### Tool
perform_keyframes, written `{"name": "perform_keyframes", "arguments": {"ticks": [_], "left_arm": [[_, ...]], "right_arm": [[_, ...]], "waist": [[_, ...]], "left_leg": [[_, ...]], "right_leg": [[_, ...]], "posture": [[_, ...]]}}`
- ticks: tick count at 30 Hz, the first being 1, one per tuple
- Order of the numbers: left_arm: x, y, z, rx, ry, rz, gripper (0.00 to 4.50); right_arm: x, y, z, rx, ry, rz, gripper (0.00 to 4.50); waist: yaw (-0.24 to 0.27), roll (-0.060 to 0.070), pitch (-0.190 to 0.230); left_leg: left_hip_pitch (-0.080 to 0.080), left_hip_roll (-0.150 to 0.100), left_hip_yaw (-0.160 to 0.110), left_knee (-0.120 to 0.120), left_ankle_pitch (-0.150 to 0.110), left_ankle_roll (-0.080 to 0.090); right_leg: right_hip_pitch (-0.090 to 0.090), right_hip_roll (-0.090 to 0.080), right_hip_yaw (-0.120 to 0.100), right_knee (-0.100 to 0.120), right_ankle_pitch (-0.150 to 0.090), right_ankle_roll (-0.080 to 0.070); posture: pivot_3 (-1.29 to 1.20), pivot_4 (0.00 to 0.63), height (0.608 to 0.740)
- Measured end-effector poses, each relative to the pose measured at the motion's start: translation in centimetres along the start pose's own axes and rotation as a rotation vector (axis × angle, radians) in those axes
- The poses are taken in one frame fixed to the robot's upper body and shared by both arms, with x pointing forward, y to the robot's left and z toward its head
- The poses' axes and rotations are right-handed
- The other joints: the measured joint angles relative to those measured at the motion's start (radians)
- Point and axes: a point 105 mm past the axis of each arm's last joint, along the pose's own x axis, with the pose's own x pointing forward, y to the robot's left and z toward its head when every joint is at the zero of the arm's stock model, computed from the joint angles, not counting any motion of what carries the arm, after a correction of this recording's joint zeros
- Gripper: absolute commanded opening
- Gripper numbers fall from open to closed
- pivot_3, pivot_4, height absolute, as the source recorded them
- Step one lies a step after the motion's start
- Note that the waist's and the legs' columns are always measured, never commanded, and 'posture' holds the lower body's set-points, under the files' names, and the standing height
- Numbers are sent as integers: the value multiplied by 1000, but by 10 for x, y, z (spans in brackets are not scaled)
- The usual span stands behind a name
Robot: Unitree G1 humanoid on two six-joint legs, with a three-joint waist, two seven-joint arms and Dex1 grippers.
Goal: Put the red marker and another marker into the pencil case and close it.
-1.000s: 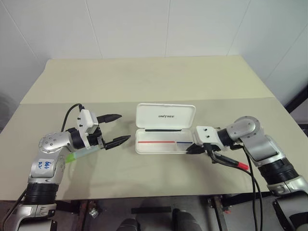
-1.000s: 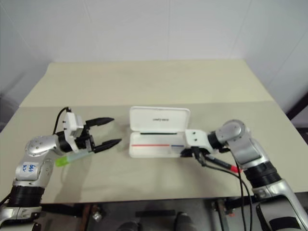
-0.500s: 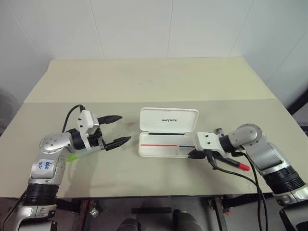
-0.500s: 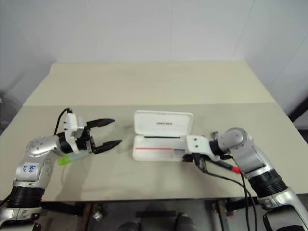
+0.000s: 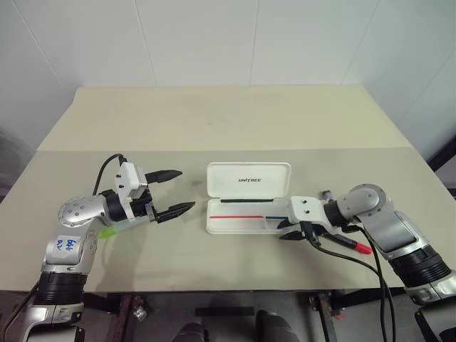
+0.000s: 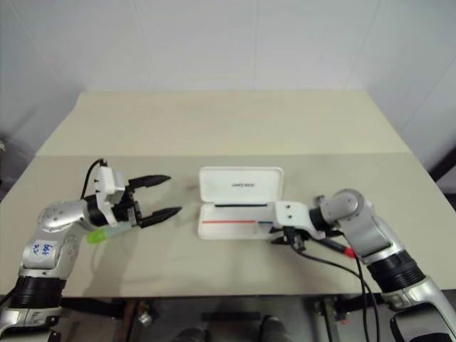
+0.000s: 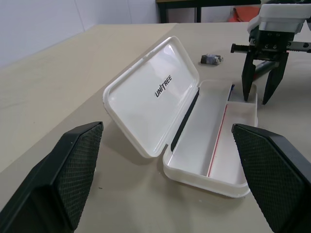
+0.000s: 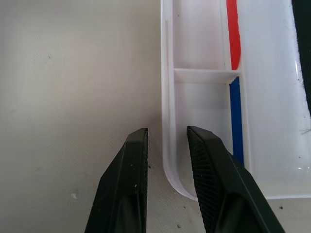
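The white pencil case (image 5: 248, 182) lies open in the middle of the table, lid upright. My right gripper (image 5: 287, 230) points down at its right end, open a little. Its fingers (image 8: 136, 165) straddle the front wall near the corner without touching it. The red marker (image 5: 349, 243), black with a red cap, lies on the table under my right forearm. My left gripper (image 5: 184, 189) hovers wide open and empty to the left of the case, pointing at it. The light green marker (image 5: 112, 230) lies beneath my left wrist, partly hidden.
A small grey cap-like piece (image 5: 328, 193) sits just behind my right wrist, also seen beyond the case (image 7: 210, 58). The beige table (image 5: 214, 121) stretches wide behind the case. Black cables trail off the front edge by my right arm.
My right gripper's fingers have parted slightly at the case's right end. The whole picture shifted as the camera moved. My left arm has kept still.
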Motion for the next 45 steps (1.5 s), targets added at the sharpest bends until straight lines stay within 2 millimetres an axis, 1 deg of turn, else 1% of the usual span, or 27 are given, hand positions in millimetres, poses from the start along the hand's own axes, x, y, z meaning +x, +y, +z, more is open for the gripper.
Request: {"name": "perform_keyframes", "arguments": {"ticks": [6,7,8,10,13,15,16,19,21,22,23,25,27,30,32,38,42,45], "left_arm": [[-1,-1,-1,-9,2,1,4500],[-1,-1,-2,-12,2,0,4500],[-1,-2,-2,-15,1,0,4500],[-1,-4,-2,-22,-2,-3,4500],[-2,-8,-4,-36,0,-11,4500],[-2,-10,-2,-42,-11,-21,4500],[-2,-11,-2,-44,-11,-23,4500],[-2,-13,-2,-55,-11,-32,4500],[-1,-15,1,-49,-15,-45,4500],[0,-16,2,-49,-20,-58,4500],[1,-18,3,-51,-23,-70,4500],[1,-20,3,-62,-20,-95,4500],[3,-22,4,-70,-21,-127,4500],[9,-25,7,-64,-26,-179,4500],[10,-24,8,-62,-30,-192,4500],[15,-22,10,-68,-32,-240,4500],[15,-23,10,-68,-24,-288,4500],[12,-24,11,-72,-6,-333,4500]], "right_arm": [[-1,4,11,30,-38,20,1370],[-1,5,13,34,-44,21,1711],[-2,5,15,38,-49,20,1930],[-4,3,19,45,-59,0,2586],[-16,-7,31,55,-90,-59,3652],[-27,-9,38,47,-98,-90,4341],[-29,-9,38,52,-98,-93,4444],[-35,-7,38,76,-97,-91,4444],[-45,-9,36,105,-96,-120,4444],[-53,-11,31,131,-92,-153,4444],[-63,-11,23,164,-75,-192,4444],[-84,-10,-4,272,-26,-281,4444],[-91,-3,-21,352,-14,-325,4444],[-93,16,-50,462,22,-336,4444],[-93,25,-61,502,32,-341,4444],[-95,43,-82,562,43,-358,4444],[-94,53,-106,626,49,-374,4444],[-94,52,-109,609,30,-381,4444]], "waist": [[1,0,0],[1,0,0],[1,0,0],[0,0,0],[0,0,0],[2,0,0],[3,0,0],[3,0,0],[4,0,0],[6,0,0],[10,0,0],[18,0,0],[20,0,0],[23,0,0],[22,0,0],[15,0,0],[13,0,0],[5,0,0]], "left_leg": [[0,0,0,0,0,0],[0,0,0,0,0,0],[0,0,0,0,0,0],[0,0,0,0,0,0],[0,0,0,0,0,0],[0,0,-1,-1,0,0],[0,0,-1,-1,0,0],[-1,0,-1,0,-1,1],[-1,0,0,0,-1,1],[-1,0,-1,-1,-1,1],[-2,0,-1,-1,-1,1],[-2,0,0,-1,-2,2],[-1,0,1,-1,-2,3],[-1,0,2,0,-2,3],[1,0,5,0,-2,4],[2,0,6,2,-3,4],[2,0,7,3,-3,4],[2,0,6,3,-3,4]], "right_leg": [[0,0,0,0,0,0],[0,0,0,0,0,0],[0,0,0,0,0,0],[0,0,0,0,0,0],[0,0,0,0,0,0],[0,0,-1,0,0,0],[0,0,-1,-1,0,-1],[0,0,-1,-1,0,-1],[0,0,-1,-2,0,0],[0,-1,-1,-2,0,0],[0,0,-1,-3,0,0],[0,0,-1,-4,0,-1],[0,0,-1,-4,0,0],[0,0,-1,-4,0,0],[0,0,1,-3,0,0],[2,0,3,-2,1,0],[2,0,3,-1,1,1],[2,0,3,-1,1,1]], "posture": [[0,150,740],[0,150,740],[0,150,740],[0,150,740],[0,150,740],[0,150,740],[0,150,740],[0,150,740],[0,150,740],[0,150,740],[0,150,740],[0,150,740],[0,150,740],[0,150,740],[0,150,740],[0,150,740],[0,150,740],[0,150,740]]}}
